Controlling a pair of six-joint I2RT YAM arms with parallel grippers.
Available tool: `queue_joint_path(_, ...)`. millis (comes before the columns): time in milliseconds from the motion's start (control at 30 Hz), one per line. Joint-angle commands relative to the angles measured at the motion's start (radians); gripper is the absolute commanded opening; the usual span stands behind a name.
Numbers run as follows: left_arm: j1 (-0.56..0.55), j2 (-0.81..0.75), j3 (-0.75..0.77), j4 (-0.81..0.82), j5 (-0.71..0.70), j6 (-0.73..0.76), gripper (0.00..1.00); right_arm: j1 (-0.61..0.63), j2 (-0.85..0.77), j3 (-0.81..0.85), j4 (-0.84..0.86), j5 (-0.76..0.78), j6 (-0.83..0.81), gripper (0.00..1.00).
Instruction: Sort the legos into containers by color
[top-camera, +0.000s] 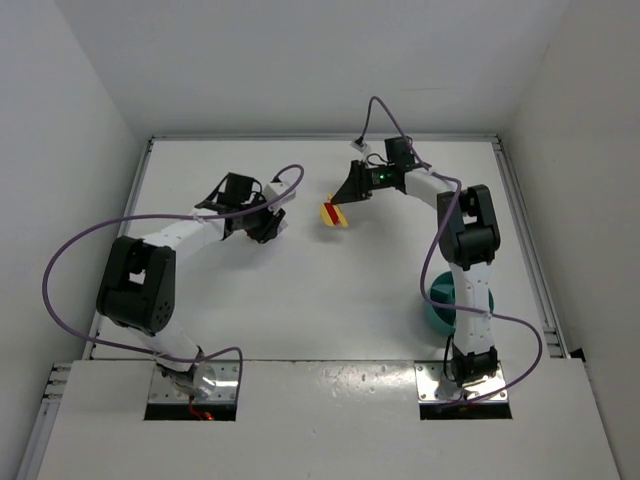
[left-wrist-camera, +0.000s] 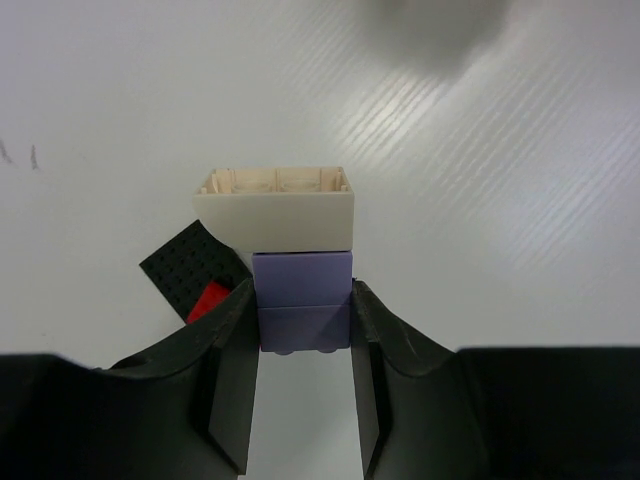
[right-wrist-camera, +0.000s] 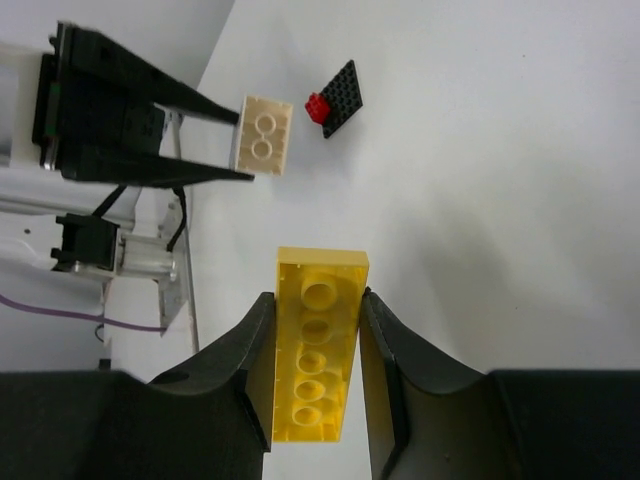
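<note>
My left gripper (left-wrist-camera: 302, 300) is shut on a lavender brick (left-wrist-camera: 300, 278) that carries a cream brick (left-wrist-camera: 277, 205) on its far end. A black plate (left-wrist-camera: 185, 258) with a small red brick (left-wrist-camera: 210, 298) lies just left of it on the table. My right gripper (right-wrist-camera: 316, 300) is shut on a long yellow brick (right-wrist-camera: 315, 360), underside facing the camera. In the top view the yellow brick (top-camera: 335, 216) hangs at centre with a red bit beside it, my left gripper (top-camera: 267, 226) to its left. The teal bowl (top-camera: 436, 305) stands half hidden behind the right arm.
White walls close the table on three sides. Purple cables loop from both arms. In the right wrist view the cream brick sits just past the left gripper's fingertips, with the black plate (right-wrist-camera: 340, 95) beside it.
</note>
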Motion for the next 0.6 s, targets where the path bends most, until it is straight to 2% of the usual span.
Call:
queue_joint_path(0,0.038,-0.013,-0.004,0.039,-0.044,-0.06,0.19,0.007,-0.071,0.026,-0.062,0.0,-0.111,0.0)
queue_joint_path(100,0.063,0.011,-0.004,0.039,-0.068,-0.069,0.4,0.007,-0.08,0.026,-0.074,0.0,-0.149,0.0)
queue_joint_path(167,0.074,0.021,-0.004,0.039,-0.059,-0.07,0.49,0.007,-0.09,0.026,-0.097,-0.012,-0.169,0.0)
queue_joint_path(233,0.086,0.041,0.019,0.013,-0.027,-0.1,0.62,0.016,-0.09,0.026,-0.111,-0.03,-0.187,0.0)
queue_joint_path(267,0.109,0.041,0.019,0.013,-0.015,-0.129,0.75,0.016,-0.09,0.026,-0.111,-0.052,-0.187,0.0)
queue_joint_path(300,0.12,0.041,0.029,0.013,0.048,-0.129,0.97,0.016,-0.09,0.026,-0.111,-0.052,-0.187,0.0)
queue_joint_path(333,0.129,0.029,0.042,0.013,0.089,-0.138,1.0,0.016,-0.09,0.026,-0.1,-0.078,-0.187,0.0)
queue_joint_path(467,0.141,0.018,0.088,0.013,0.298,-0.169,1.0,0.025,-0.09,0.026,-0.067,-0.128,-0.187,0.0)
queue_joint_path(567,0.141,0.038,0.15,0.013,0.462,-0.218,0.97,0.034,-0.08,0.026,-0.037,-0.185,-0.187,0.0)
